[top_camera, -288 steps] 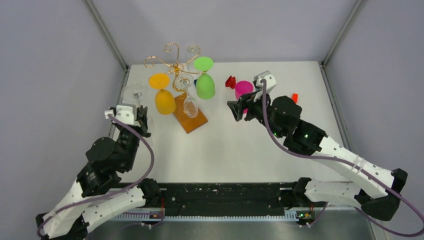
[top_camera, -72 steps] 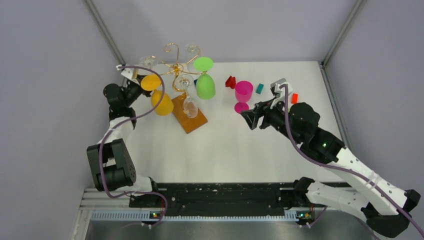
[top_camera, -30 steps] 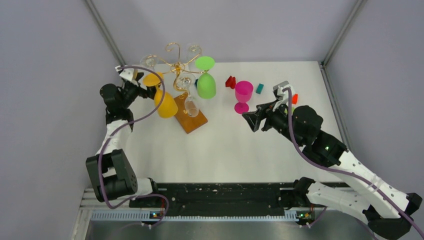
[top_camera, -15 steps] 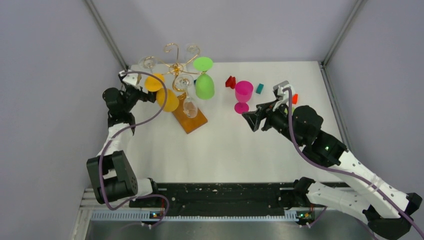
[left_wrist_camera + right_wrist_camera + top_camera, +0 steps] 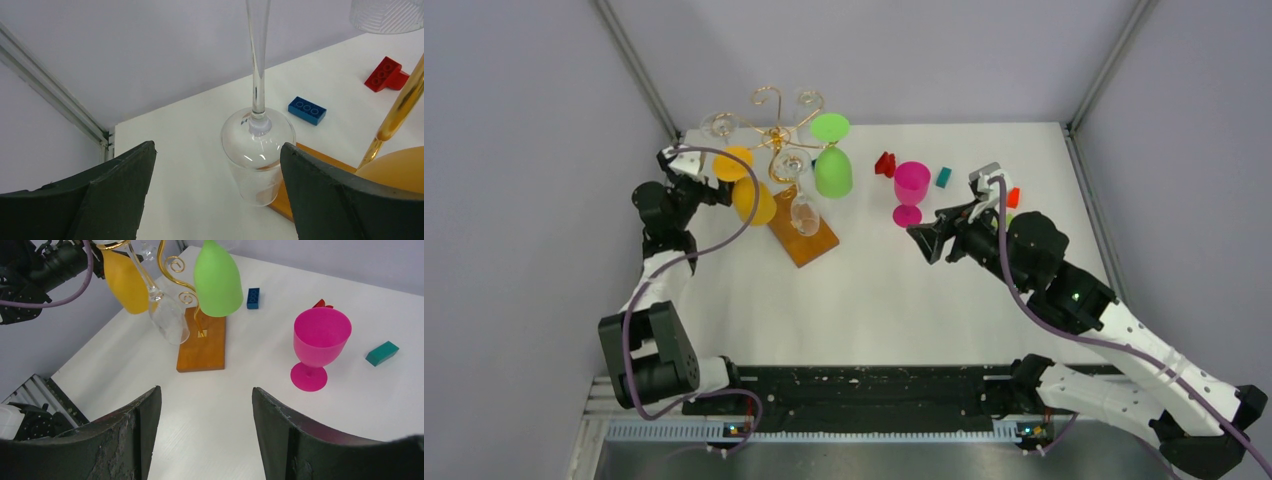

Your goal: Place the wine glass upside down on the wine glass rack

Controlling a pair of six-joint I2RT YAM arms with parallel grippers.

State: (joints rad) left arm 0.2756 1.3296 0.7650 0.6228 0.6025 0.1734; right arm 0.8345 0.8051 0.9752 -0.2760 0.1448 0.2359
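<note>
A clear wine glass hangs upside down by its foot from a left scroll arm of the wine glass rack, a gold wire stand on an orange-brown base. My left gripper is open, with the bowl just beyond its fingertips and nearer the right one, untouched. In the top view the left gripper sits beside the rack. An orange glass, a green glass and another clear glass also hang there. My right gripper is open and empty over the table.
A pink wine glass stands upright right of the rack, just ahead of the right gripper. Near it lie a red brick, a teal block and a small orange block. A blue brick lies behind the rack.
My left gripper has moved in toward the rack, open, leaving the clear glass hanging. The orange glass has swung slightly. The right arm has moved back a little.
</note>
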